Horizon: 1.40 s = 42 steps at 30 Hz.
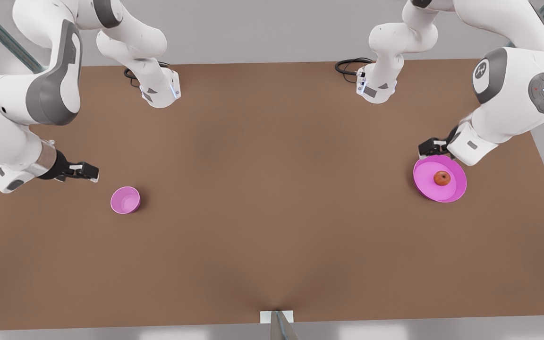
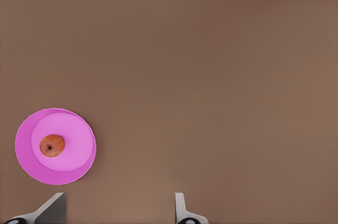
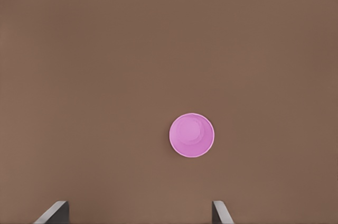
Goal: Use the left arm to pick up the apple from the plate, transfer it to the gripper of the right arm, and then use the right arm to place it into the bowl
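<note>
Brown bench seen from the front, with two white and grey arms reaching in from the far side. The left arm stands at the front view's right; its hand hangs above the far left edge of the plate, not touching it. From the left wrist, both fingertips appear set wide apart with bare bench between them, so the hand is spread and holds nothing. The apple rests on the plate, near its middle, stem end up as seen from the left wrist; the plate lies on the bench off to one side of the fingers.

The right arm waits at the front view's left. Its hand hovers over the bench just to the far left of the bowl, apart from it. From the right wrist its fingertips are spread wide and empty, and the bowl stands upright on the bench, nothing inside.
</note>
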Each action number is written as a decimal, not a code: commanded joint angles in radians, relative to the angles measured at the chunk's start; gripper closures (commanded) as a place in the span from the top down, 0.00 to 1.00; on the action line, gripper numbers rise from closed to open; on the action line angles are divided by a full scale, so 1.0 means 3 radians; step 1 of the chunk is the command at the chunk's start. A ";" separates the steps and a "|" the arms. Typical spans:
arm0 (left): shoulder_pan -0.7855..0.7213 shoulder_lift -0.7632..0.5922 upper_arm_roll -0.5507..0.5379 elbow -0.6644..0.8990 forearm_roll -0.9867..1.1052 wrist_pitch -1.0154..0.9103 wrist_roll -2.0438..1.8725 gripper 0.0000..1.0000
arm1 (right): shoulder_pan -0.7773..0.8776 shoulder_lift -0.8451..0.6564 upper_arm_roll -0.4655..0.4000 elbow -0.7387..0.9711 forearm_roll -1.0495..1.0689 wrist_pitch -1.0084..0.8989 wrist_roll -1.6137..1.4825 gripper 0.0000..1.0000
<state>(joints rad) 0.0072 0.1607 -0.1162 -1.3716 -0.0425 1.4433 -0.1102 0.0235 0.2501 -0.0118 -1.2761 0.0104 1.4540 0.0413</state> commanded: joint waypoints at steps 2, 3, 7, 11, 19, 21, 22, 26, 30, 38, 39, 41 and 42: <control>0.0032 0.0017 0.0004 -0.0015 0.0014 0.0164 0.0137 1.00 | 0.0008 -0.0051 0.0050 -0.0047 -0.0065 0.0205 0.0113 1.00; 0.0073 0.0047 0.0029 -0.0203 0.0070 0.0348 0.0132 1.00 | 0.0014 -0.0062 0.0050 -0.0057 -0.0065 0.0195 0.0113 1.00; 0.0252 0.0068 0.0387 -0.1594 0.0091 0.1882 0.0132 1.00 | -0.0002 -0.0128 0.0065 -0.0210 -0.0065 0.0338 0.0087 1.00; 0.0349 0.0170 0.0515 -0.2106 0.0065 0.2639 0.0541 1.00 | 0.0003 -0.0118 0.0070 -0.0200 -0.0060 0.0343 0.0087 1.00; 0.0477 0.0334 0.0883 -0.2638 0.0065 0.3206 0.1477 1.00 | -0.0022 -0.0123 0.0065 -0.0195 -0.0060 0.0297 0.0077 1.00; 0.0497 0.0359 0.0924 -0.2694 -0.0098 0.3227 0.1686 1.00 | -0.0022 -0.0123 0.0065 -0.0200 -0.0055 0.0292 0.0077 1.00; 0.0513 0.0375 0.0929 -0.2709 -0.0139 0.3237 0.1804 1.00 | -0.0022 -0.0118 0.0065 -0.0200 -0.0055 0.0297 0.0077 1.00; 0.0569 0.0482 0.0970 -0.2873 -0.0144 0.3488 0.1932 1.00 | -0.0022 -0.0108 0.0065 -0.0200 -0.0055 0.0297 0.0077 1.00; 0.0600 0.0548 0.0970 -0.2924 -0.0144 0.3595 0.1932 1.00 | -0.0027 -0.0103 0.0065 -0.0200 -0.0055 0.0307 0.0077 1.00; 0.0620 0.0666 0.0980 -0.2950 -0.0139 0.3667 0.1932 1.00 | -0.0038 -0.0087 0.0060 -0.0200 -0.0045 0.0312 0.0005 1.00; 0.0625 0.0692 0.0980 -0.2950 -0.0139 0.3703 0.1932 1.00 | -0.0038 -0.0087 0.0060 -0.0200 -0.0045 0.0318 0.0005 1.00; 0.0625 0.0712 0.0980 -0.2950 -0.0139 0.3708 0.1932 1.00 | -0.0043 -0.0087 0.0060 -0.0200 -0.0040 0.0307 0.0000 1.00; 0.0641 0.0738 0.0980 -0.2950 -0.0139 0.3733 0.1927 1.00 | -0.0043 -0.0087 0.0060 -0.0200 -0.0040 0.0302 0.0000 1.00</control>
<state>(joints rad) 0.1990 0.3803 0.1778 -2.2562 -0.0859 2.5358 0.3513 0.0108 0.2251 0.0062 -1.3366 -0.0034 1.5466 0.0561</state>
